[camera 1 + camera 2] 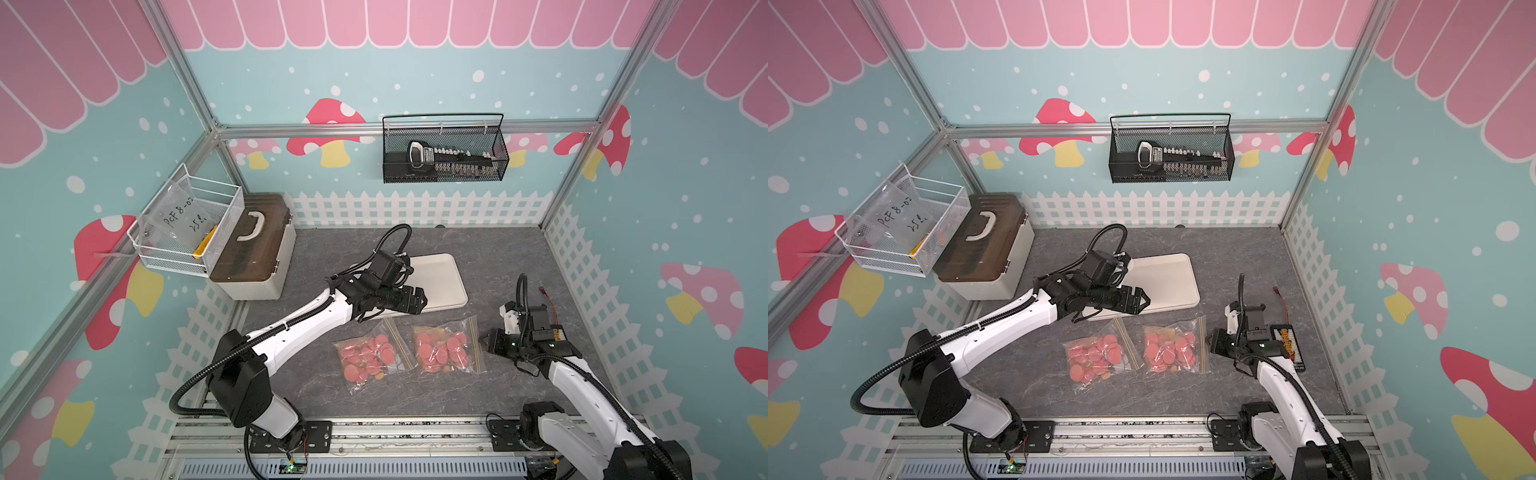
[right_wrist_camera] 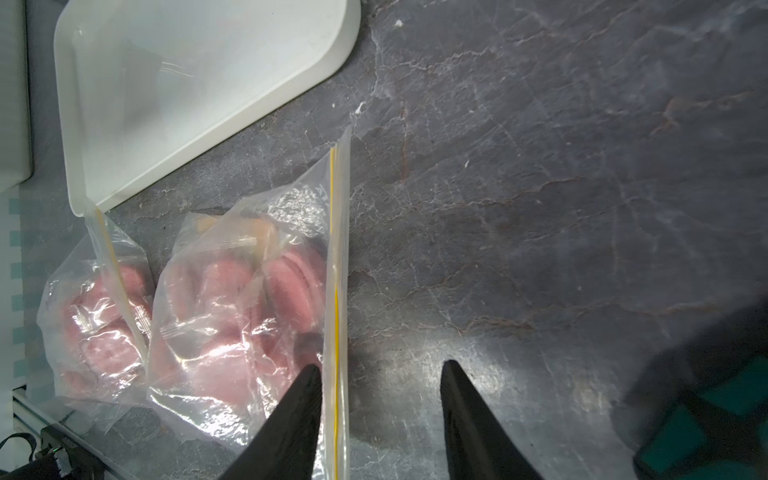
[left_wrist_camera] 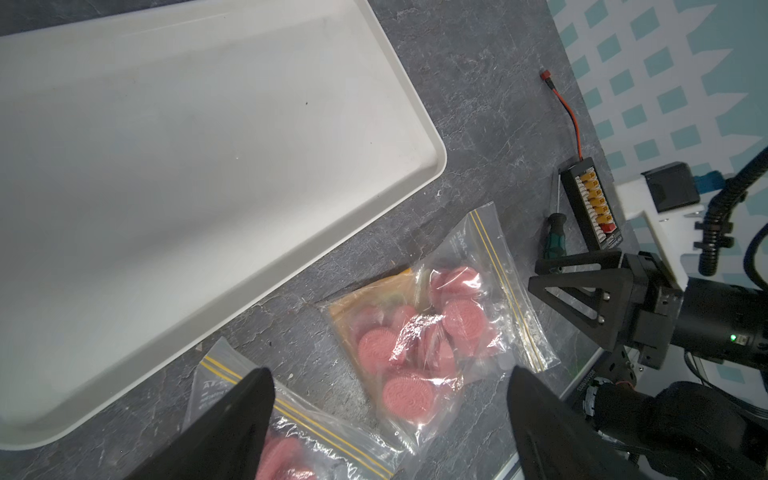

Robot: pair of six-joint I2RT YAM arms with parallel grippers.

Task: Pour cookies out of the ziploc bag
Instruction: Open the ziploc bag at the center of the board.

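On the bench [image 1: 519,266], just in front of the white tray [image 1: 446,276], I see two ziploc bags [image 1: 446,351] lying side by side; the pink cookies [image 1: 368,359] are inside them; my left gripper [image 1: 419,300] hangs over the tray's near edge, jaws spread wide, holding nothing; my right gripper [image 2: 380,365] sits at the zip edge of the bag nearer it, jaws parted, the zip strip [image 2: 336,249] showing between them, unpinched.

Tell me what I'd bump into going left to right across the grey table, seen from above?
In a top view: beige plastic storage box with a brown lid → clear zip bag of pink round cookies → second clear zip bag of pink cookies → black right gripper.
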